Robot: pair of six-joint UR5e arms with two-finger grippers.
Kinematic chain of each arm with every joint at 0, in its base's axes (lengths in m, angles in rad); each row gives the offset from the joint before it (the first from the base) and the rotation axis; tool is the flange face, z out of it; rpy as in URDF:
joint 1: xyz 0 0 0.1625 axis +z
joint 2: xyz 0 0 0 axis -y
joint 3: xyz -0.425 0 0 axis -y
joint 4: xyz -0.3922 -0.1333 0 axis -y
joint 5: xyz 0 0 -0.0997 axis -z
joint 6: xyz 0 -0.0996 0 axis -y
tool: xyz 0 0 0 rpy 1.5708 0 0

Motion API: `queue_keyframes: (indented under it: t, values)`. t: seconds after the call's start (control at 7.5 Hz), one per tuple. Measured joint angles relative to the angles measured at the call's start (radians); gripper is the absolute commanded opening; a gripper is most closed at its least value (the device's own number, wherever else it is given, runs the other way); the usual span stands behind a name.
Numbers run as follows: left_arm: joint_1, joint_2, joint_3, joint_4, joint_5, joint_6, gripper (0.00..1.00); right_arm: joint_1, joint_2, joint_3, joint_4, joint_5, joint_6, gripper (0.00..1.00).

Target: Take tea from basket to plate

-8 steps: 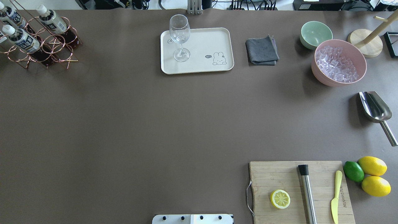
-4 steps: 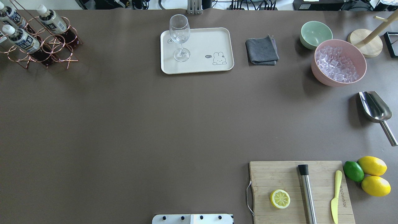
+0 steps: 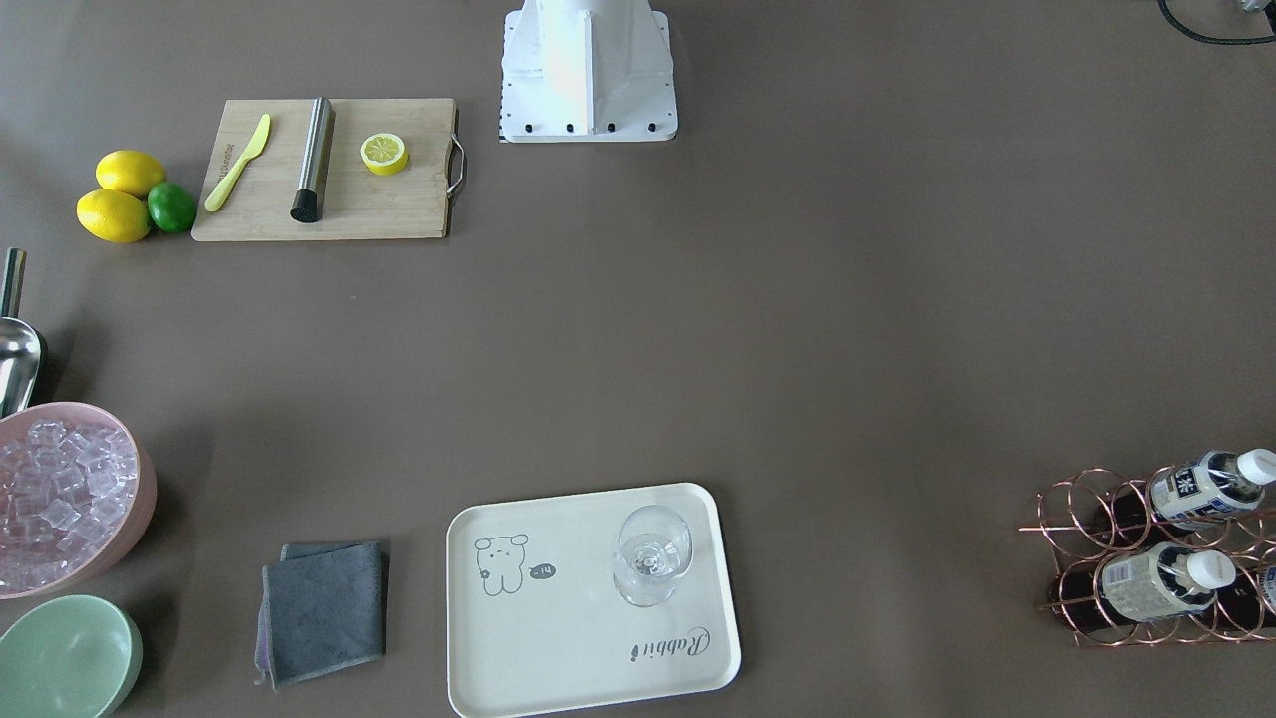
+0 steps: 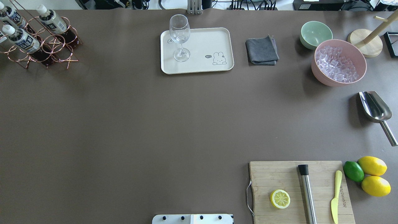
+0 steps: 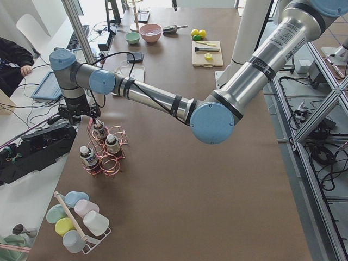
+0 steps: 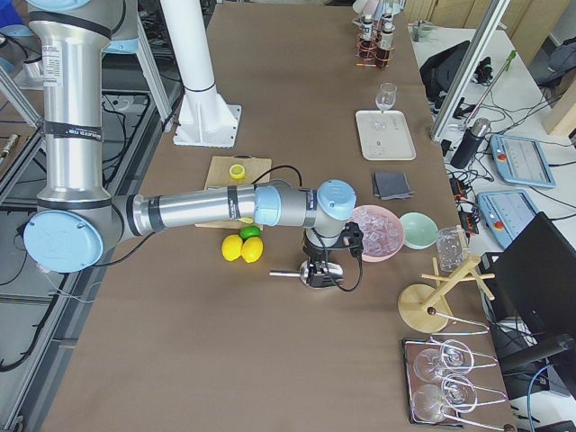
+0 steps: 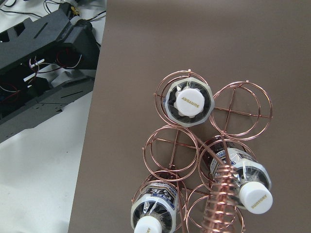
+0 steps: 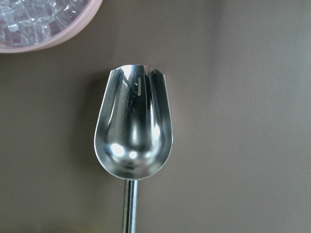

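Three tea bottles stand in the copper wire basket (image 4: 53,46) at the table's far left corner: one (image 4: 51,21), a second (image 4: 21,39) and a third (image 4: 9,15). The left wrist view looks straight down on the basket (image 7: 241,109), with one white cap (image 7: 188,102) near its centre. In the exterior left view my left gripper (image 5: 81,113) hangs just above the basket; I cannot tell whether it is open. The cream plate (image 4: 202,43) lies at the far middle. My right gripper (image 6: 321,268) hovers over a steel scoop (image 8: 133,131); I cannot tell its state either.
A wine glass (image 4: 179,34) stands on the plate's left part. A grey cloth (image 4: 261,50), a green bowl (image 4: 315,33) and a pink bowl of ice (image 4: 339,62) sit right of it. A cutting board (image 4: 279,177) with a lemon half lies near the front right.
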Motion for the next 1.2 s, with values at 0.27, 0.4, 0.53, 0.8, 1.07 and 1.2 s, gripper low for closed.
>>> queue_keyframes:
  t: [0.27, 0.4, 0.53, 0.8, 1.07, 1.2]
  values:
    - [0.008, 0.001, 0.006, 0.004, -0.003, 0.013, 0.97, 0.000, 0.000, 0.000, 0.000, 0.000, 0.000, 1.00]
    - [0.010, 0.003, 0.006, 0.007, -0.007, 0.022, 0.97, 0.000, 0.000, 0.000, -0.001, 0.000, 0.000, 1.00]
    - [0.013, 0.004, 0.008, 0.017, -0.022, 0.043, 0.96, 0.000, 0.000, 0.000, -0.001, 0.000, 0.000, 1.00]
    - [0.022, 0.003, 0.007, 0.052, -0.042, 0.072, 0.96, 0.000, 0.000, 0.000, -0.001, 0.000, 0.000, 1.00]
    - [0.027, 0.003, 0.002, 0.080, -0.053, 0.079, 0.95, 0.000, 0.000, 0.000, -0.002, 0.000, 0.000, 1.00]
    - [0.027, 0.003, 0.000, 0.084, -0.054, 0.080, 0.82, 0.000, 0.000, 0.000, -0.002, 0.000, 0.000, 1.00]
